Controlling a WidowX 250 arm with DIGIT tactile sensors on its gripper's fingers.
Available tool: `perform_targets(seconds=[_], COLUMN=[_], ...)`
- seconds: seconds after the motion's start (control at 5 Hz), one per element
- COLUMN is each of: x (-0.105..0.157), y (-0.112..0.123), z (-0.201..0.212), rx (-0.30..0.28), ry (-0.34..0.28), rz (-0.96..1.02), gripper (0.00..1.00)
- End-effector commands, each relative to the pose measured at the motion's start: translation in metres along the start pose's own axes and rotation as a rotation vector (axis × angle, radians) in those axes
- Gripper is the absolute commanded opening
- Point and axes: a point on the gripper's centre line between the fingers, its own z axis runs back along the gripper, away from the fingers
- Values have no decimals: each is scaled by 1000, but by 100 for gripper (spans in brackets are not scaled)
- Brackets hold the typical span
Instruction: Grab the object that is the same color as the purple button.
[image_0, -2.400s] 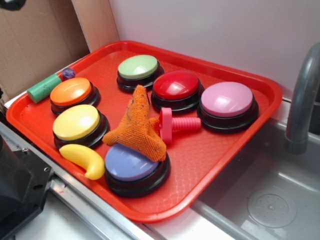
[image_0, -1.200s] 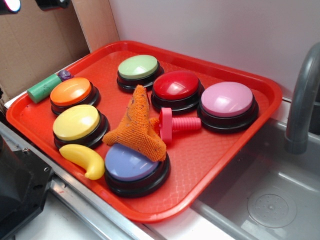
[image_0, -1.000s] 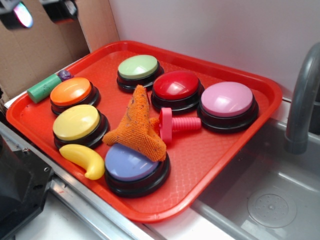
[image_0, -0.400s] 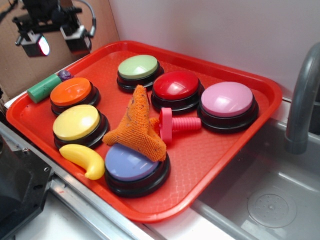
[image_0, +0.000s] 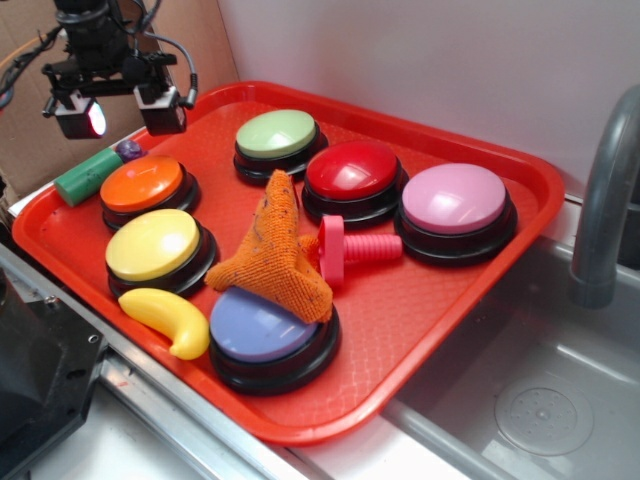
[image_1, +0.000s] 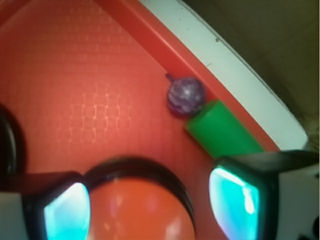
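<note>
Small dark purple lump (image_1: 185, 96) lies on tray floor; touching green cylinder (image_1: 221, 131).

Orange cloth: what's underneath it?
The orange cloth drapes over the far edge of the purple button and rests on the red tray. Anything else beneath its folds is covered.

- green cylinder (image_0: 87, 175): below tool, at red tray (image_0: 440, 300) rim
- orange button (image_0: 142, 183): just below tool
- yellow button (image_0: 152, 244), banana (image_0: 165, 319): farther below
- orange cloth (image_0: 275, 250) draped over one button, well right of tool
</note>
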Motion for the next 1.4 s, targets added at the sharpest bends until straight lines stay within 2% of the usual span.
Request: perform_targets(seconds=[0.0, 0.2, 0.8, 1.0, 1.2], x=[26, 33, 44, 46, 50], y=[27, 30, 29, 25, 22], z=[-5, -14, -33, -37, -40], rx=[-83, -28, -27, 11, 0], ry=[-70, -54, -22, -17, -15], rz=[22, 33, 9, 9, 8], gripper=[100, 100, 100, 43, 31])
